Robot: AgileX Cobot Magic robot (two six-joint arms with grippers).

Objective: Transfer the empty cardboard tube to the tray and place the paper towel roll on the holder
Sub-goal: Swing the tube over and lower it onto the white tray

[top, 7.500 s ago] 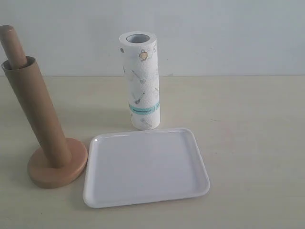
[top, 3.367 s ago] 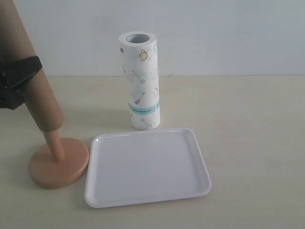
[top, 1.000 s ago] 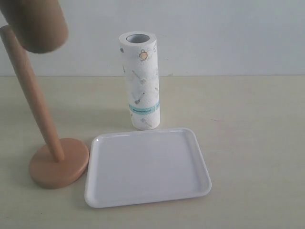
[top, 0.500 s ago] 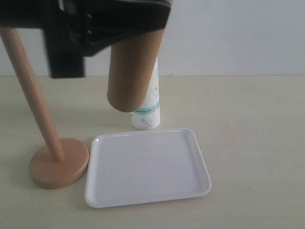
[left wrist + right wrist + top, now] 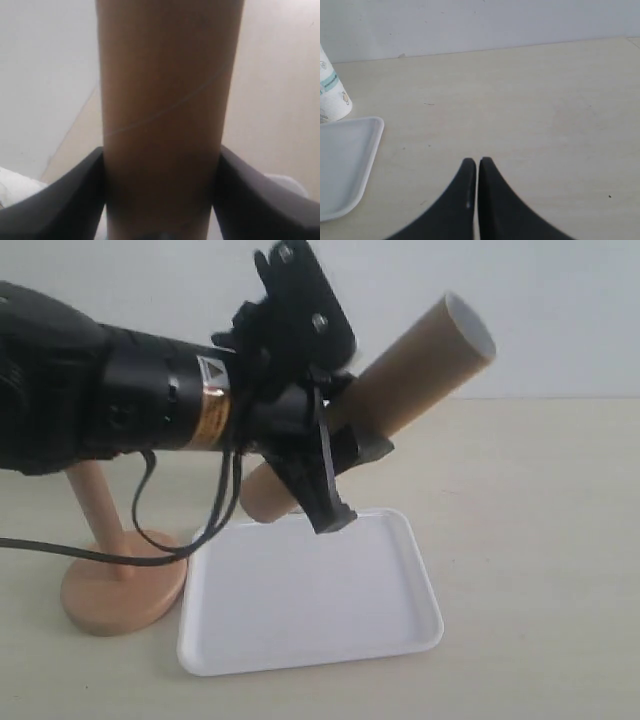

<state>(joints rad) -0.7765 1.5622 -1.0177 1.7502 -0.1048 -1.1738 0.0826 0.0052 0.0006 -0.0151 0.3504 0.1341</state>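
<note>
Moved since half a second ago: tube (image 5: 420, 365), swung from near upright to a steep slant; left arm (image 5: 110, 405), now lower and across the scene.

- Left jaws: pinching the tube at mid-length, one on each side.
- Tube: airborne, lower end over the tray's far left part, upper end pointing up and right; not touching the tray.
- Tray (image 5: 320, 605): on the surface (image 5: 540, 490), visible part bare.
- Holder (image 5: 120, 595): just beside the tray, pole partly behind the arm.
- Roll (image 5: 332, 100): standing just beyond the tray; arm hides it in the exterior view.
- Right jaws: pressed together, empty.
- Step: tube to tray, apparently mid-carry.
- Next: probably level the tube, lower it along the tray, and release gently, since it could roll over the low rim.
</note>
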